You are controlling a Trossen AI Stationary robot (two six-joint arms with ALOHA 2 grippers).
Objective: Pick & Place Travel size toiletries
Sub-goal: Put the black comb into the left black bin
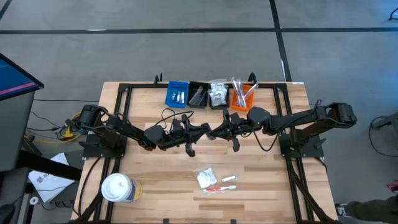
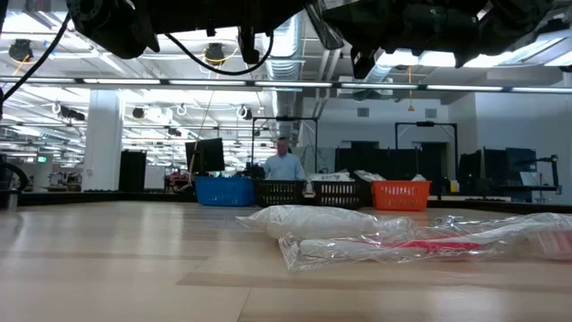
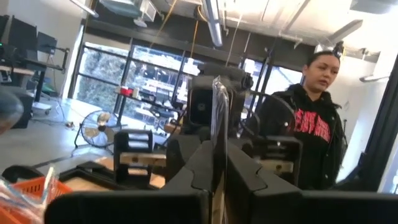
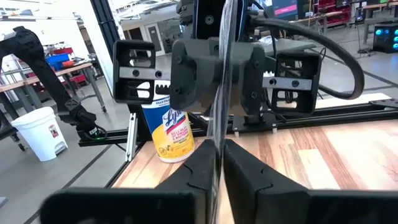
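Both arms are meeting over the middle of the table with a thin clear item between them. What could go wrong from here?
1. The left gripper and right gripper both pinch the thin clear item by a narrow edge. It could slip and drop to the table, well short of the bins.
2. If either arm pulls away while both fingers grip, the item may bend or tear.
3. The grippers nearly touch, so a small misalignment risks a collision.

White tub (image 1: 117,188) at table (image 1: 155,180) corner — bins (image 1: 176,94) opposite.
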